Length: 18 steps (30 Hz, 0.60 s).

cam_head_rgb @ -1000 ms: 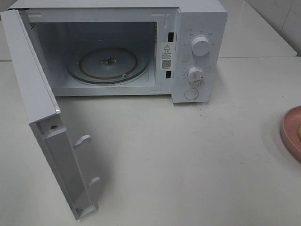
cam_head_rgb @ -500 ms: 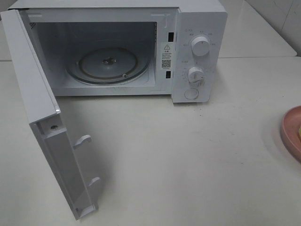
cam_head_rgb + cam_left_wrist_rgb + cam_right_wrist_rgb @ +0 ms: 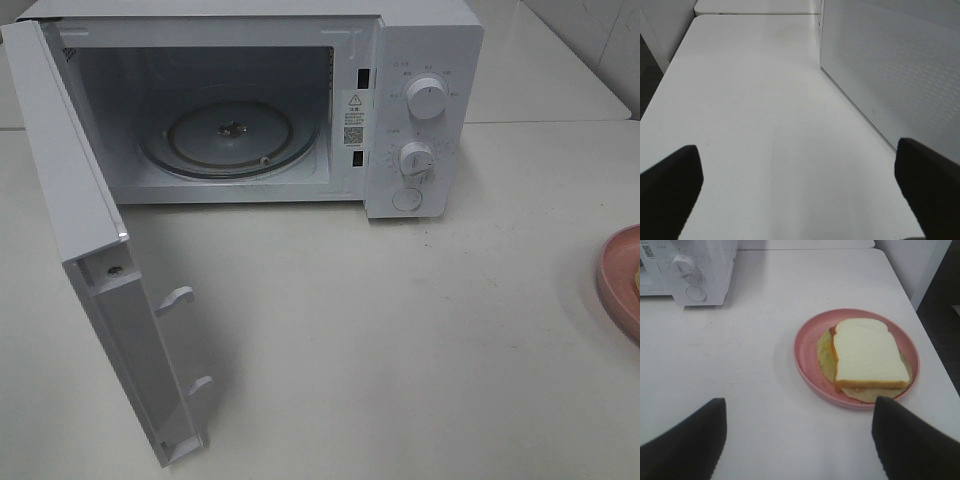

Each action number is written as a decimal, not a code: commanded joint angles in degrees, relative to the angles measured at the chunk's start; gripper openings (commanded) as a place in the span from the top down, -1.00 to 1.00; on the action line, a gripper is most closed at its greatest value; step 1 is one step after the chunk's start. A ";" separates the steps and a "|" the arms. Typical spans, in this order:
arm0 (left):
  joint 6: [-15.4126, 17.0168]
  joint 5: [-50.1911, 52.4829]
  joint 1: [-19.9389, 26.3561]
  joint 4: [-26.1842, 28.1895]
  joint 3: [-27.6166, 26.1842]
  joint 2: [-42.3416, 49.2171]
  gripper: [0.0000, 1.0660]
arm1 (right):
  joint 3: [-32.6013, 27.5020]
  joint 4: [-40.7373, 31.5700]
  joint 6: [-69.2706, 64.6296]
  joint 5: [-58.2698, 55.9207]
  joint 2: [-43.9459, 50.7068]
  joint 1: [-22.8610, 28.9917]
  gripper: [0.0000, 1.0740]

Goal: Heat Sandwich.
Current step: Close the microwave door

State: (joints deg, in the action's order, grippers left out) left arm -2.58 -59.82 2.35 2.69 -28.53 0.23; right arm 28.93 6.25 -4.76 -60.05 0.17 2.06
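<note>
Sandwich [image 3: 869, 352] lies flat on the plate [image 3: 807, 362], white bread slice uppermost, an orange-pink layer showing along one edge and a pale yellow-green sheet spreading out beneath it. In the high view only a sliver of it shows, at the 3 o'clock edge of the frame, well apart from the microwave [image 3: 420, 60].

Handling, judged: light, soft, compressible; layers are loose and likely to slide or fan apart if pinched from the sides. Bread surface looks dry, not slippery. Safer hold is probably the plate rim, carrying the whole load level; the rim looks stiff, shallow and smooth, so a firm bite on it near the gripper side is wanted. Tilting risks the stack sliding off.

Right gripper [image 3: 797, 440] hangs above the table [image 3: 765, 300] short of the plate, fingers spread wide, nothing between them.

Left gripper [image 3: 800, 192] also spread wide and empty, low over bare table beside the door's [image 3: 890, 65] perforated outer face.

Microwave at 12 o'clock in the high view, door [image 3: 95, 260] swung fully open toward 8 o'clock, turntable [image 3: 230, 135] bare.
</note>
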 commanded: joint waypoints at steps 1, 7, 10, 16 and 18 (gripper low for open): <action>0.00 0.92 0.17 0.40 0.23 1.55 -0.90 | 0.00 0.17 0.63 0.57 1.55 -0.40 -0.42; 0.00 0.92 0.17 0.40 0.23 1.55 -0.90 | 0.00 0.17 0.57 0.57 1.55 -0.40 -0.42; 0.00 0.92 0.17 0.40 0.23 1.55 -0.90 | 0.00 0.17 0.57 0.57 1.55 -0.40 -0.42; 0.00 0.92 0.17 0.40 0.23 1.55 -0.90 | 0.00 0.17 0.57 0.57 1.55 -0.40 -0.42; 0.00 0.92 0.17 0.40 0.23 1.55 -0.90 | 0.00 0.17 0.57 0.57 1.55 -0.40 -0.42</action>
State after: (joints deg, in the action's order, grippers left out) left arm -2.58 -59.82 2.35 2.69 -28.53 0.23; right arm 28.93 6.25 -4.70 -60.05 0.17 2.06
